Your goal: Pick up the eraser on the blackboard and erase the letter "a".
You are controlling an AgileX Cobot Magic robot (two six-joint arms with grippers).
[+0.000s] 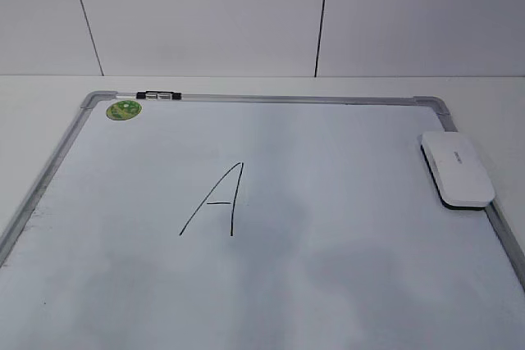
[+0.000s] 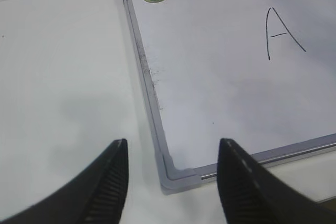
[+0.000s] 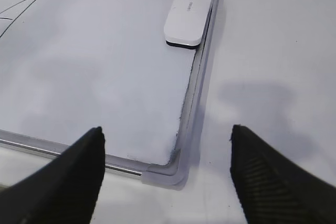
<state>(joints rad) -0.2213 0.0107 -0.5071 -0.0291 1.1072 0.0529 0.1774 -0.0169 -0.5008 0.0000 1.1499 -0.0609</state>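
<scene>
The blackboard (image 1: 271, 99) is a white dry-erase board with a grey frame, lying flat on the table. The white eraser (image 1: 458, 168) lies on its right edge, partly over the frame; it also shows in the right wrist view (image 3: 189, 15). A tall capital "A" (image 1: 217, 200) is drawn mid-board. No small letter "a" shows in any view. My left gripper (image 2: 173, 142) is open and empty above the board's near left corner (image 2: 181, 178). My right gripper (image 3: 166, 128) is open and empty above the near right corner (image 3: 168, 174). Neither gripper shows in the exterior view.
A green round sticker (image 1: 125, 109) sits at the board's far left corner, next to a black and silver clip (image 1: 157, 96) on the top frame. The white table (image 1: 492, 92) surrounds the board. A white panelled wall (image 1: 205, 14) stands behind.
</scene>
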